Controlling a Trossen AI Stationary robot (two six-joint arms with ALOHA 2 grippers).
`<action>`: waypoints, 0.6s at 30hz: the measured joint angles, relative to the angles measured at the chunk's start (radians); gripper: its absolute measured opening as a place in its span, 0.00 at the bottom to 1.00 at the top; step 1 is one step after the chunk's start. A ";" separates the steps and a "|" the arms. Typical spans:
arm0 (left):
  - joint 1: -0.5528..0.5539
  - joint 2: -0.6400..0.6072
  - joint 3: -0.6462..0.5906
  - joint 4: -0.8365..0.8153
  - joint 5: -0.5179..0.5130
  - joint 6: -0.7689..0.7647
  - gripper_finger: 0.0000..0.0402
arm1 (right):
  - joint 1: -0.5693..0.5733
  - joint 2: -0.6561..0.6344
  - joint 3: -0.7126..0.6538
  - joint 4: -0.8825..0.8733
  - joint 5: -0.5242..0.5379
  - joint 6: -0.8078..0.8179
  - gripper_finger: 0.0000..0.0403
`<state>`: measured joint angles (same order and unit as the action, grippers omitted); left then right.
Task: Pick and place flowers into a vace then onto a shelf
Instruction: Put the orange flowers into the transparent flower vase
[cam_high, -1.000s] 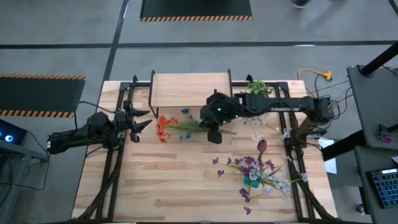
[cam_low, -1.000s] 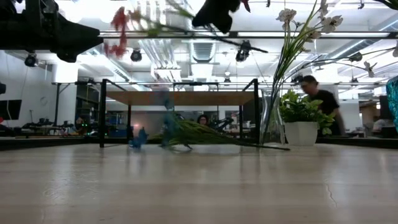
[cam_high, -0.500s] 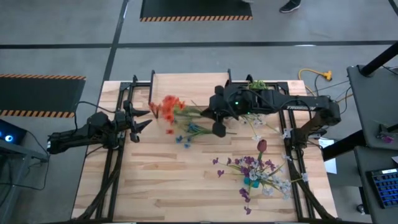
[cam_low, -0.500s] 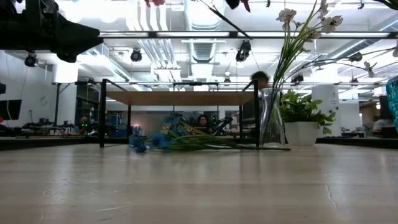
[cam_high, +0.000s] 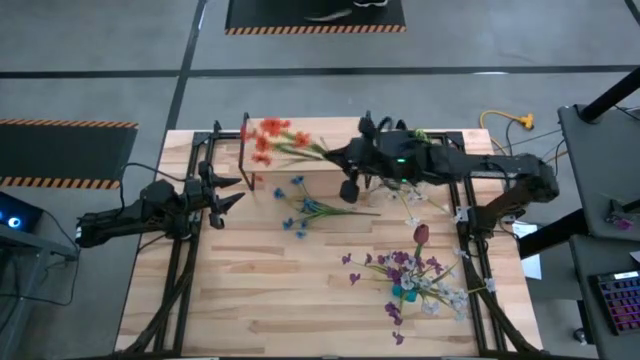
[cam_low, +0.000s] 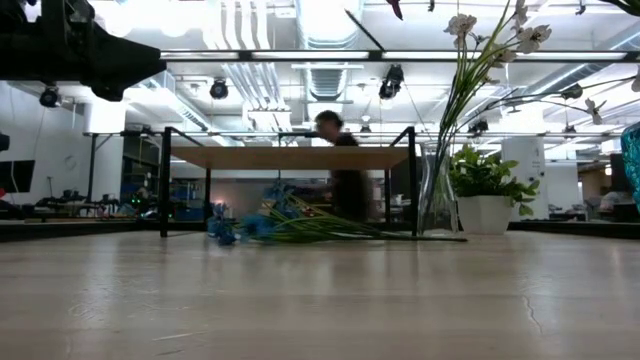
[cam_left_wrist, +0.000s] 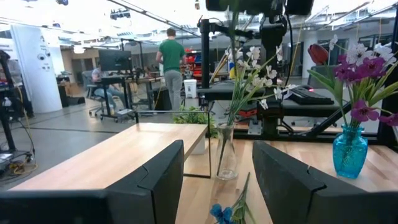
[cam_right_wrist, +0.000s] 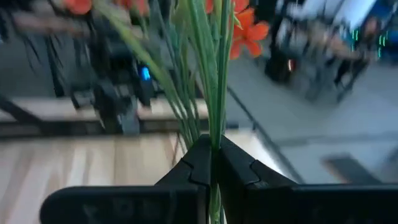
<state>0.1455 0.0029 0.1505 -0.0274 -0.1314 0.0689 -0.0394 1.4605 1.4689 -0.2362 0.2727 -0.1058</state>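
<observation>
The right end effector (cam_high: 349, 188) was pressed together on the thin green stems of an orange flower bunch (cam_high: 268, 137), carried above the shelf (cam_high: 300, 128) at the counter's far edge. The left end effector (cam_high: 222, 190) waited spread near the counter's left edge, holding nothing. Blue flowers (cam_high: 302, 208) lay on the pale planked counter (cam_high: 260, 290) in front of the shelf, unpicked. A clear glass vase (cam_left_wrist: 226, 151) held white blooms and a blue glass vase (cam_left_wrist: 350, 152) held purple ones, so much remained.
</observation>
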 joint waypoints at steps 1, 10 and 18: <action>0.000 0.000 0.000 0.000 0.000 0.000 0.44 | -0.004 -0.027 -0.034 0.049 -0.014 -0.005 0.02; 0.000 0.000 0.000 0.000 -0.001 0.000 0.44 | -0.060 -0.238 -0.382 0.362 -0.088 -0.001 0.02; 0.000 0.000 0.000 0.000 -0.001 0.000 0.44 | -0.077 -0.334 -0.640 0.627 -0.074 0.040 0.02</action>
<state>0.1459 0.0031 0.1505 -0.0274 -0.1326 0.0692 -0.1165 1.1267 0.8287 0.3913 0.1987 -0.0660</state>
